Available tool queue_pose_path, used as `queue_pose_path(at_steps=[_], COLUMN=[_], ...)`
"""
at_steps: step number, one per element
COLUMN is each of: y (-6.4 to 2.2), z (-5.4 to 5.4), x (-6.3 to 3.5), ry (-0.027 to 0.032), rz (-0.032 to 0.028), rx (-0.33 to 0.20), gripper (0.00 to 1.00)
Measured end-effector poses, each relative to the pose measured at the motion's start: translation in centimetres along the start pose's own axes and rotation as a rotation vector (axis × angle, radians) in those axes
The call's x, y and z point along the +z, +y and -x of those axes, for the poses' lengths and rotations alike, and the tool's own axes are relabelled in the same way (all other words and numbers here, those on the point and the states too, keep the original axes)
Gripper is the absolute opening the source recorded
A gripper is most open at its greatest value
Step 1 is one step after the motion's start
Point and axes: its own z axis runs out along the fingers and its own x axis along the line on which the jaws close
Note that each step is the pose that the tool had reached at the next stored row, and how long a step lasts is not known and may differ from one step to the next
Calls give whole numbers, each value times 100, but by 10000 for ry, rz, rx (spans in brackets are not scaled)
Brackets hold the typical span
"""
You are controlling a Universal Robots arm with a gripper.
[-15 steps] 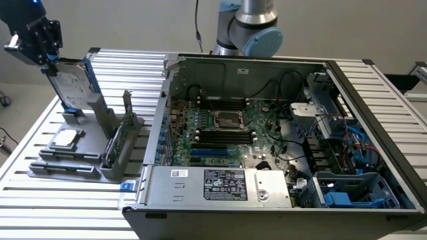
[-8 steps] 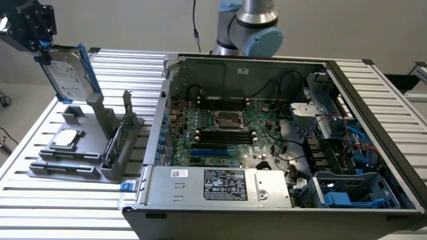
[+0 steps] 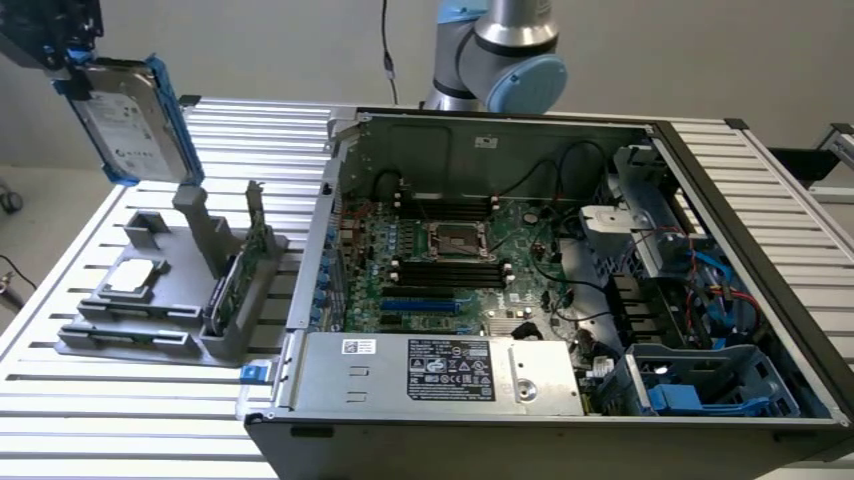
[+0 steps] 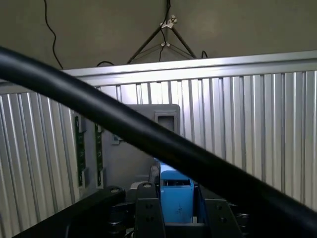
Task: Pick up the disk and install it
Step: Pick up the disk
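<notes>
A black cable [image 4: 124, 126] is seen closest, before the gripper [image 4: 177, 213] clamped on the disk [image 3: 127, 125]. The disk is held well apart from the computer case [image 3: 454, 140]: lifted, not yet installed.

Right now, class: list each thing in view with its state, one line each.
Silver-grey metal disk with blue rails: held upright, off the table.
Dark gripper: shut on the disk.
Metal computer case: side open.
Square silver chip: flat in grey holder.
Thin green circuit card: on edge in holder.
</notes>
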Motion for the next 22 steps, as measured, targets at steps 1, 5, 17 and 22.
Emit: queue_pose_path(at_steps=[1,5,17,22], y=[-24,-174,-729,-957], z=[-2,-11,-57,-82], x=[-47,-227,-690,-840], ry=[-1,-14,-164,-213], rz=[-1,1,13,19], rx=[0,1,0,0], gripper=[33,33,33,33])
